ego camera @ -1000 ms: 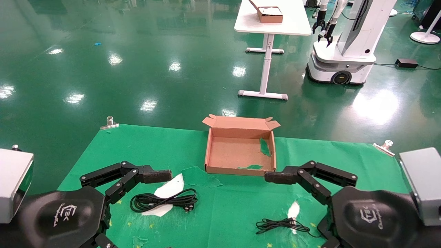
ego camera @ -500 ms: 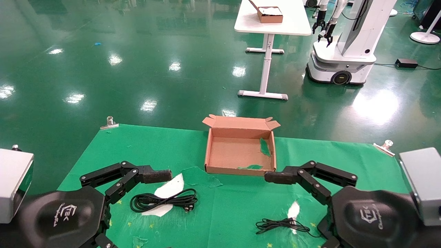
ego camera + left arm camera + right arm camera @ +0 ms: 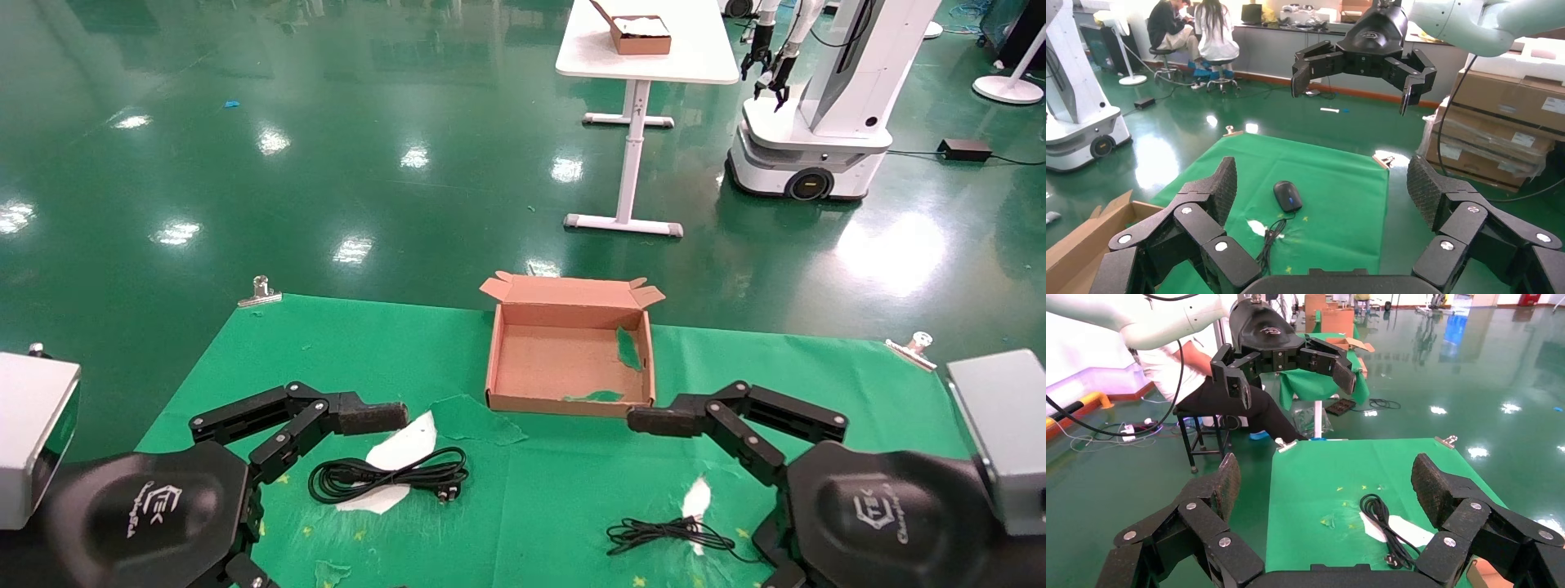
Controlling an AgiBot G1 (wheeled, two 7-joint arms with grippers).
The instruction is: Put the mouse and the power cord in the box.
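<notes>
The brown cardboard box (image 3: pixel 569 402) stands open and empty at the middle of the green table. The power cord (image 3: pixel 384 476) lies coiled in front of it to the left, also in the right wrist view (image 3: pixel 1389 530). The black mouse (image 3: pixel 1288 195) lies on the cloth at the right; in the head view only its thin wire (image 3: pixel 666 532) shows, the mouse body hidden behind my right arm. My left gripper (image 3: pixel 1324 184) hovers open above the cord's side. Over the mouse's side, my right gripper (image 3: pixel 1327 484) hovers open. Both hold nothing.
White patches (image 3: pixel 400 449) show through torn cloth under the cord. Metal clips (image 3: pixel 260 291) hold the cloth at the far corners. Beyond the table are a white desk with a smaller box (image 3: pixel 641 34) and another robot (image 3: pixel 817 122).
</notes>
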